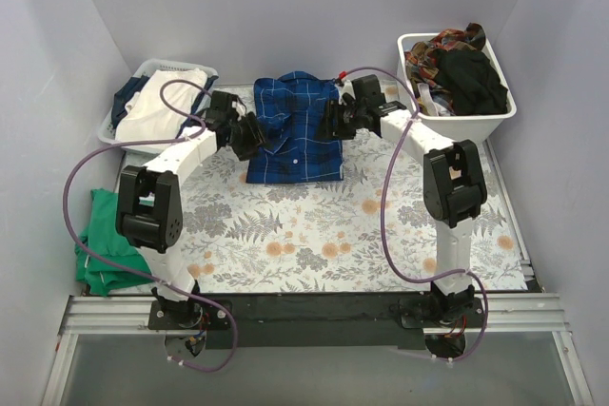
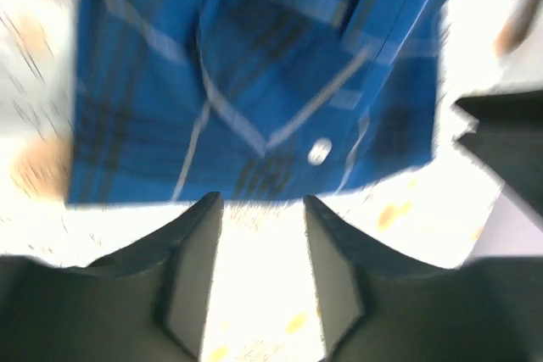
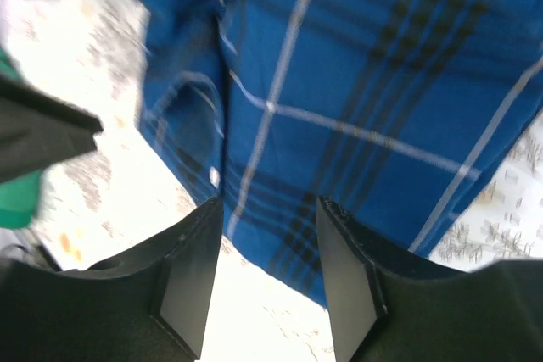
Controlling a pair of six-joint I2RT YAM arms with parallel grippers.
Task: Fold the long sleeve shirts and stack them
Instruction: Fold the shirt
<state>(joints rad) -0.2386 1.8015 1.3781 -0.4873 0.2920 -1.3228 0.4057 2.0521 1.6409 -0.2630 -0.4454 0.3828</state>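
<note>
- The dark blue plaid shirt [image 1: 295,130] lay in a rough rectangle on the floral surface [image 1: 314,235], toward 12 o'clock from its centre.
- The left end effector [image 2: 259,203] sat at the shirt's 9 o'clock edge. Its fingers were parted and gripped nothing, with only floral cloth between them.
- The right end effector [image 3: 270,203] sat at the 3 o'clock edge, likewise parted and empty, with the plaid hem just past its tips.
- A white basket [image 1: 176,66] of clothes stood at 10 o'clock, a white bin [image 1: 495,116] at 2 o'clock and a green garment [image 1: 105,244] at 8 o'clock.
</note>
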